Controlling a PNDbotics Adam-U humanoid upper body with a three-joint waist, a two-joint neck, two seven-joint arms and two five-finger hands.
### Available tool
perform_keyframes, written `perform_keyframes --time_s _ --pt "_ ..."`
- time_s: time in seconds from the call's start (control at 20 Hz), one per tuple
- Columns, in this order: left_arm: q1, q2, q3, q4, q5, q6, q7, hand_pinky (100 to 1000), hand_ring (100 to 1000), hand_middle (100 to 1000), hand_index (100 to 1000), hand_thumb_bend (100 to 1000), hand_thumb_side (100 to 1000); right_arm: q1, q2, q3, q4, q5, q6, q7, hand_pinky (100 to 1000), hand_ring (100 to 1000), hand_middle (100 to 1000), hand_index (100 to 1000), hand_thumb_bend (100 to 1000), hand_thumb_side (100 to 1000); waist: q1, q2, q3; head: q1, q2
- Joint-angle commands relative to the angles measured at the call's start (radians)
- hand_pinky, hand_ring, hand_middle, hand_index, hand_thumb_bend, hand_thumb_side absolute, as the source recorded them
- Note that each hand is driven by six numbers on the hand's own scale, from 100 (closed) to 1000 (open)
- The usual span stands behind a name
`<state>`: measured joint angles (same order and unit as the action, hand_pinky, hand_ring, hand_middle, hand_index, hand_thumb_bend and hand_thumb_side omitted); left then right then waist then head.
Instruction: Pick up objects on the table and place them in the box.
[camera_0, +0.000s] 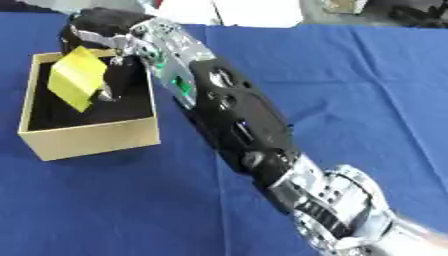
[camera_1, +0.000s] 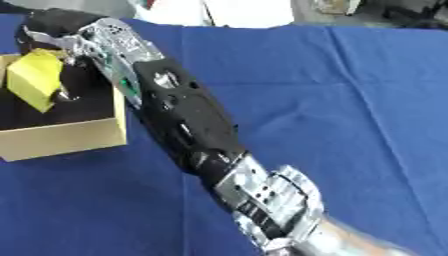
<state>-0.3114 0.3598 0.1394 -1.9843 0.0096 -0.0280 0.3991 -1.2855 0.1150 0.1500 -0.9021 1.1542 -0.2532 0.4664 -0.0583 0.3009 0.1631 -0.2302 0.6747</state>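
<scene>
A tan cardboard box (camera_0: 92, 136) with a black inside stands at the left of the blue table. My right arm reaches diagonally across the table from the lower right. At its end my right hand (camera_0: 103, 37) hovers over the box, its fingers curled round a chunky yellow object (camera_0: 77, 77). The yellow object hangs tilted above the box's black inside. My left hand shows in neither view.
The blue cloth (camera_0: 350, 100) covers the table to the right of my arm and in front of the box. White and dark things (camera_0: 254, 12) lie past the table's far edge.
</scene>
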Motion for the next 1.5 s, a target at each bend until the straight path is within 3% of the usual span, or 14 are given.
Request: perform_keyframes --time_s 0.05,0.1,0.3,0.4,0.6,0.8,1.15,1.35,1.5 --pt "-0.012 0.011 0.0 -0.016 0.003 0.0 -0.005 880 716 623 617 177 779 -0.018 0.005 -0.007 0.0 0.027 -0.014 0.0 808 818 719 752 282 100 0.008 -0.021 0.002 -0.002 -0.013" --pt "-0.012 0.01 0.0 -0.016 0.003 0.0 -0.005 880 716 623 617 176 779 -0.018 0.005 -0.005 -0.001 0.035 -0.021 0.01 838 844 762 802 391 100 0.008 -0.021 0.002 -0.002 -0.013" --pt "-0.01 0.009 0.0 -0.016 0.002 0.002 -0.008 881 717 624 617 172 779 -0.023 0.002 0.0 -0.031 0.101 -0.045 0.054 914 943 888 939 393 100 0.009 -0.02 0.001 -0.001 -0.012" --pt "-0.01 0.008 -0.001 -0.016 0.002 0.003 -0.009 881 717 624 616 171 779 -0.025 0.003 0.003 -0.049 0.153 -0.044 0.059 929 974 948 984 495 236 0.009 -0.02 0.001 -0.002 -0.013" --pt "-0.01 0.007 -0.002 -0.016 0.001 0.004 -0.012 881 717 624 616 169 777 -0.025 0.007 0.001 -0.063 0.246 -0.037 0.039 961 1000 1000 1000 603 286 0.009 -0.019 0.0 -0.003 -0.013" --pt "-0.009 0.006 -0.001 -0.016 0.0 0.006 -0.012 881 717 624 616 169 779 -0.023 0.011 -0.003 -0.069 0.287 -0.038 0.01 965 1000 1000 1000 605 292 0.009 -0.018 0.0 0.0 -0.011" --pt "-0.01 0.005 0.0 -0.016 0.001 0.007 -0.011 881 717 625 616 169 779 -0.019 0.011 -0.007 -0.081 0.284 -0.046 -0.004 958 1000 1000 996 569 278 0.012 -0.019 -0.002 0.005 -0.012" --pt "-0.007 0.004 0.002 -0.016 -0.001 0.007 -0.008 881 717 625 616 170 780 -0.01 -0.004 -0.014 -0.14 0.231 -0.04 -0.013 947 1000 1000 983 507 178 0.015 -0.019 -0.005 0.007 -0.009" --pt "-0.005 0.006 0.005 -0.016 -0.002 0.006 -0.004 881 717 625 616 175 783 -0.001 -0.05 -0.017 -0.242 0.129 -0.034 -0.017 927 979 983 958 459 100 0.015 -0.017 -0.01 0.017 -0.005"
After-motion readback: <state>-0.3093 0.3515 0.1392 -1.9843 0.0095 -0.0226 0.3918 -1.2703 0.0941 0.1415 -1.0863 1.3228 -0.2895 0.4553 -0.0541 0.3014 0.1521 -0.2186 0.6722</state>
